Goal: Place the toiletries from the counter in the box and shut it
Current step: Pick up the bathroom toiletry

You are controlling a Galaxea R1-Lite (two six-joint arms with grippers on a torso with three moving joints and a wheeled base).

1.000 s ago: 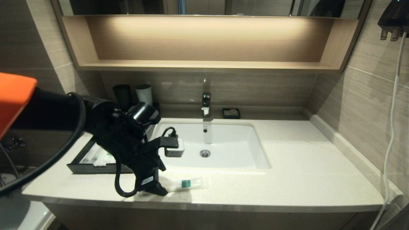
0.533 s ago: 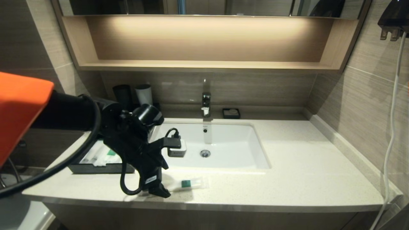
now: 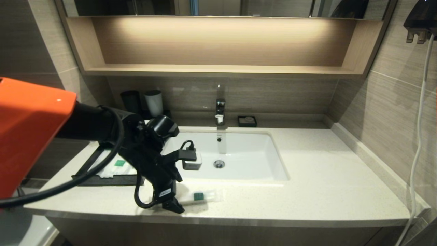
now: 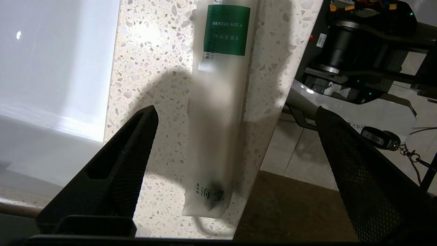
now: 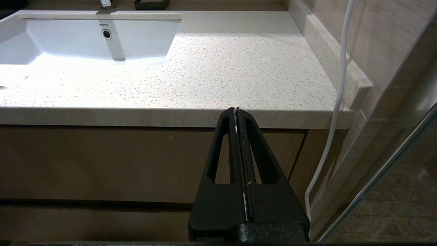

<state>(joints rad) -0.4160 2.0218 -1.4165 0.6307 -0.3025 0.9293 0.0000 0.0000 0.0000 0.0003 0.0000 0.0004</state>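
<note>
Since a second ago the left gripper (image 3: pixel 173 205) has slid right along the counter's (image 3: pixel 307 191) near strip, and its fingers now stand wide apart on either side of the toothbrush packet (image 4: pixel 218 112), touching nothing. That packet lies flat on the speckled stone between the basin (image 3: pixel 239 150) and the near edge, its length running left to right and its green label (image 4: pixel 225 30) toward the right.

It looks very light, thin and slick; the film would likely crumple or slide under a shallow pinch, while the brush inside should give a stiff spine. A grip across the width near its left end, well down against the stone, seems safest.

Room is tight: the near finger (image 4: pixel 368 177) hangs past the counter's edge and the far finger (image 4: pixel 116 171) sits just short of the basin rim, so a nudge could push the packet off either way.

Left of it, the box (image 3: pixel 102 179) has its drawer open, with white packets inside. The right gripper (image 5: pixel 238 119) is parked higher than the counter top, fingers pressed together.
</note>
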